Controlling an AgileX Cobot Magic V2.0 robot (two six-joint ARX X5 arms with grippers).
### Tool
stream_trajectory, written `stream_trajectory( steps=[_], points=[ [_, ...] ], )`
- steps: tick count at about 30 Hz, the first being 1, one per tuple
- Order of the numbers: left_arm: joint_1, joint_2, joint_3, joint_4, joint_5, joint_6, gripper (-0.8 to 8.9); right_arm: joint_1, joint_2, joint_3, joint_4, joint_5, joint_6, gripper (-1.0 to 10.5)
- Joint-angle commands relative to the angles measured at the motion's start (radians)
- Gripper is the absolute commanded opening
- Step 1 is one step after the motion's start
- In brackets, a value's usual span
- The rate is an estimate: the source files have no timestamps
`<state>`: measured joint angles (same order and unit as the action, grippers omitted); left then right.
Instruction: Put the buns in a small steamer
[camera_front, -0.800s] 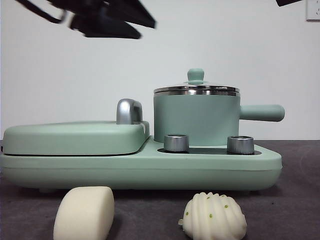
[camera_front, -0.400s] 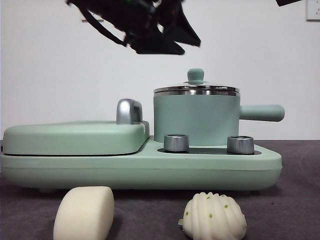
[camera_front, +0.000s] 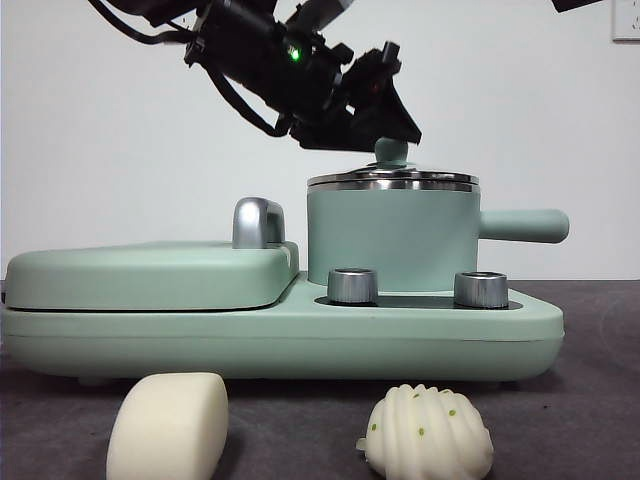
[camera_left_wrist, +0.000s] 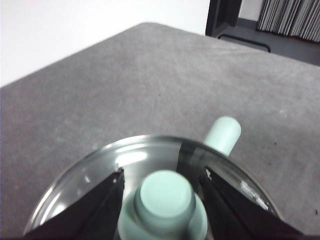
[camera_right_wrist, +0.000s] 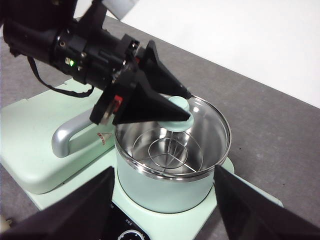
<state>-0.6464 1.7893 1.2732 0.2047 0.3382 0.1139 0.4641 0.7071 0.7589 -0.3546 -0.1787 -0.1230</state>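
This looks like a robot test room or lab set up with kitchen props — not a lived-in kitchen. The tabletop (camera_front: 600, 400) is covered in plain dark grey felt-like cloth, and behind it stands a bare white wall (camera_front: 100, 150) with only a white socket plate (camera_front: 627, 22) at the upper corner. A mint-green cooking appliance (camera_front: 280, 335) sits on the cloth behind two buns, with no sink, cupboards or utensils around it. The left wrist view shows a dark doorframe (camera_left_wrist: 223, 17) and grey vertical blinds (camera_left_wrist: 290, 20) beyond the tabletop's edge — office-like fittings.
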Motion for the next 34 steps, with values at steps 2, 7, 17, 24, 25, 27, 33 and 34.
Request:
stream_trajectory(
  steps=[2,7,17,24,25,27,33,34],
  points=[
    [-0.010,0.026,0.027,-0.019,-0.002,0.042,2.47,0.005,0.003,0.016,0.018,0.004,0.007,3.2],
    [-0.010,0.026,0.027,-0.037,-0.005,0.051,2.03,0.005,0.003,0.016,0.018,0.004,0.007,3.2],
    [-0.015,0.025,0.030,-0.023,-0.005,0.051,0.08,0.005,0.003,0.016,0.018,0.004,0.007,3.2],
    [-0.015,0.013,0.074,-0.035,-0.005,0.050,0.08,0.005,0.003,0.016,0.018,0.004,0.007,3.2],
    [-0.015,0.011,0.083,-0.039,-0.005,0.050,0.08,0.005,0.003,0.016,0.018,0.003,0.007,3.2],
    [-0.014,0.001,0.116,-0.084,-0.005,0.050,0.08,0.005,0.003,0.016,0.018,0.004,0.007,3.2],
    [-0.011,-0.040,0.221,-0.310,-0.063,0.050,0.09,0.005,0.003,0.016,0.018,0.004,0.007,3.2],
    [-0.011,-0.051,0.229,-0.341,-0.086,0.050,0.10,0.005,0.003,0.016,0.018,0.003,0.007,3.2]
  ],
)
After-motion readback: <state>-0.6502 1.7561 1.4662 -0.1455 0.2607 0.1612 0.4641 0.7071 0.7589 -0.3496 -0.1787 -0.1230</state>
